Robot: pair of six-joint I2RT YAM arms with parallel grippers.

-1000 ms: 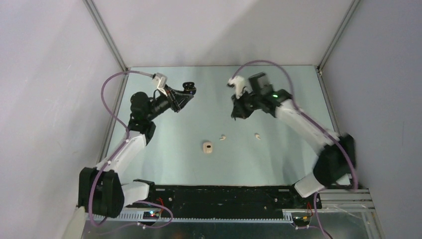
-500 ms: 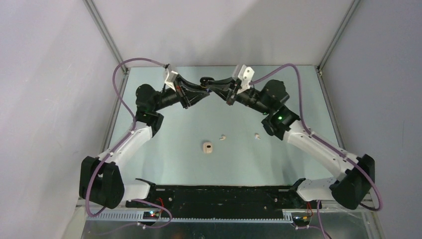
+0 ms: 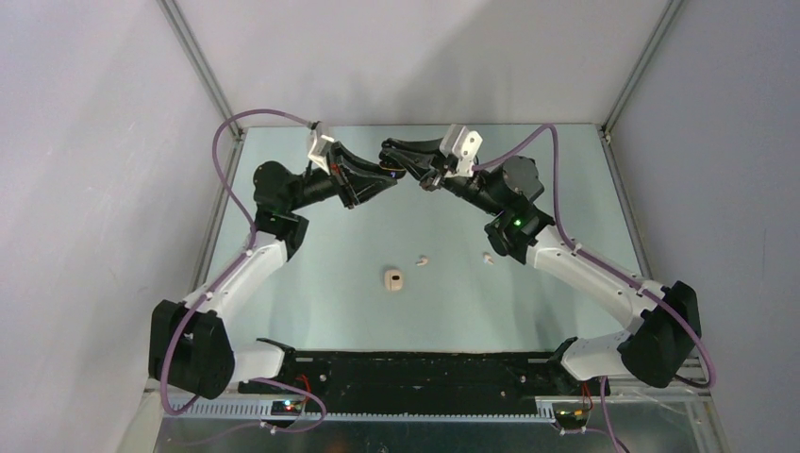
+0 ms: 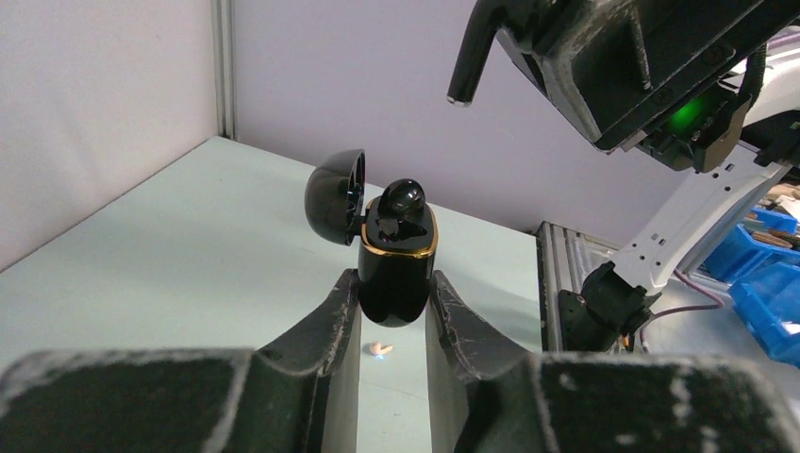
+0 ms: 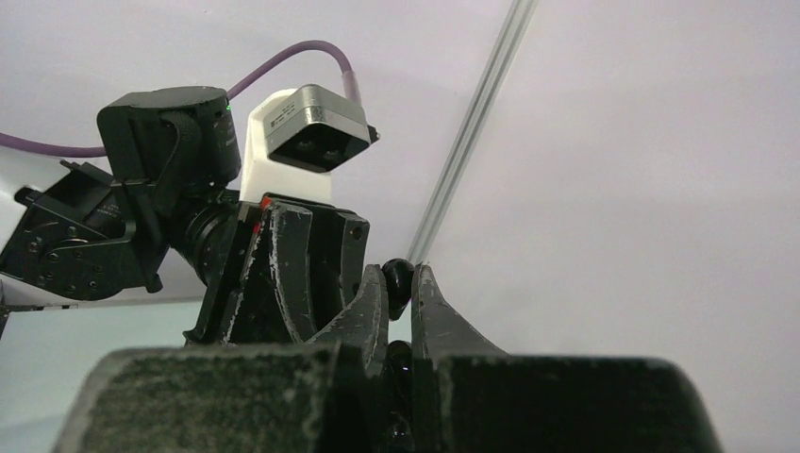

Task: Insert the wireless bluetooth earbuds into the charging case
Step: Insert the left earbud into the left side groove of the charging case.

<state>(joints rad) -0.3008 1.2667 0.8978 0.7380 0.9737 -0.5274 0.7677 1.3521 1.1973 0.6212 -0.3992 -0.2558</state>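
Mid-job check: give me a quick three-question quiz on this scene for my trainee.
1. True or false: the left tool grips the black charging case with its lid shut.
2. How many cream earbuds lie on the table? A one, B two, C three.
3. Fill in: the right tool pinches a small black ____.
Key: 1 false; 2 B; 3 earbud.

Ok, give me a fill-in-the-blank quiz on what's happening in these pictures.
1. The charging case in the left gripper is coloured ___.
2. That case's lid stands ___.
3. The right gripper pinches a small black ___.
4. On the table, ___ cream earbuds lie loose, outside the cream case.
Missing words: black; open; earbud; two.
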